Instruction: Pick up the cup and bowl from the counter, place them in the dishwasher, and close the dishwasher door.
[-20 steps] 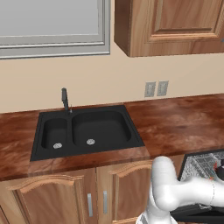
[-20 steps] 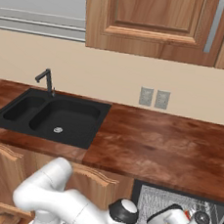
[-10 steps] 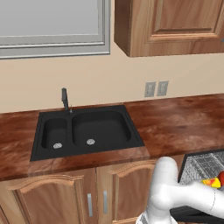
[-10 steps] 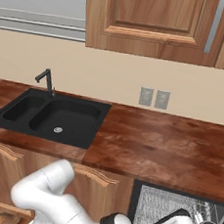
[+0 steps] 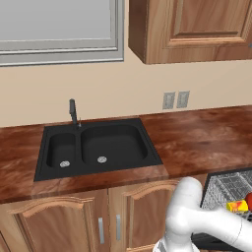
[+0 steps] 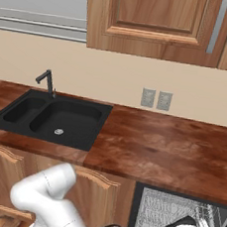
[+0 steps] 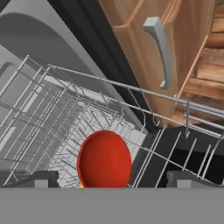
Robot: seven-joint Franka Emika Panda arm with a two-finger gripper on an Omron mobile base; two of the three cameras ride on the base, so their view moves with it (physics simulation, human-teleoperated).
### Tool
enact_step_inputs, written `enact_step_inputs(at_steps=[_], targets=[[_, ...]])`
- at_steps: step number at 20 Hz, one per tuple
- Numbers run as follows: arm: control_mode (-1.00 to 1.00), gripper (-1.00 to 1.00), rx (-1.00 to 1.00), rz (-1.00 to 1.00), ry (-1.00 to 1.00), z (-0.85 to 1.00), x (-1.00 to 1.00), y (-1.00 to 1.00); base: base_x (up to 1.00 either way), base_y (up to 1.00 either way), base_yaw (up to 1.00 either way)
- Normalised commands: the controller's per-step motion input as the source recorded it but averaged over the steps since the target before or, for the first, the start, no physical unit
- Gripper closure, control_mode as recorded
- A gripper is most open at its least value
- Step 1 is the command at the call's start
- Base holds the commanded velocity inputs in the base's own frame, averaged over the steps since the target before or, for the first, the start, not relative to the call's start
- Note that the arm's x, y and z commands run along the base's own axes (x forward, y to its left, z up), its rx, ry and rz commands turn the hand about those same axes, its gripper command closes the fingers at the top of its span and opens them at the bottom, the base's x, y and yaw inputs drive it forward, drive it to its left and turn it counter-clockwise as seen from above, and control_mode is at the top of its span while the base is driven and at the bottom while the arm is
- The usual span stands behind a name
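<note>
Inside wire rack (image 7: 65, 127) of dishwasher (image 6: 174, 212), your bowl (image 7: 105, 159) lay tipped, red hollow side facing hand camera. Gripper (image 7: 109, 180) sat just above it, fingers spread wide, gripping nothing. Yellow cup (image 5: 237, 205) rested beside bowl. Wooden cabinet door (image 7: 144, 57) stood adjacent.

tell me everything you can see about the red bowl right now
The bowl is small, smooth and glossy red, and looks like plastic or glazed ceramic. In the hand view its hollow side faces the camera, so it seems tipped on edge among the tines of the grey-white wire rack inside the dishwasher, low between the spread fingertips. The open gripper is apart from it. In the left base view a sliver of red shows beside the yellow cup in the rack.
</note>
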Motion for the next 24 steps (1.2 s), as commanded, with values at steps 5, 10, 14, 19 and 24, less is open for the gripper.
enact_step_inputs(at_steps=[5, 10, 14, 19, 24], targets=[[-1.00, -1.00, 0.02, 0.00, 0.00, 0.14, -0.12, 0.00, 0.00, 0.00, 0.00], [-1.00, -1.00, 0.12, -0.04, 0.00, 0.34, -0.12, 0.00, 0.00, 0.00, 0.00], [-1.00, -1.00, 0.14, -0.09, 0.00, 0.33, -0.01, 0.06, 0.00, 0.00, 0.00], [-1.00, -1.00, 0.12, -0.07, 0.00, 0.15, -0.02, 0.01, 0.00, 0.00, 0.00], [-1.00, -1.00, 0.10, -0.05, 0.00, 0.09, -0.01, 0.00, 0.00, 0.00, 0.00]])
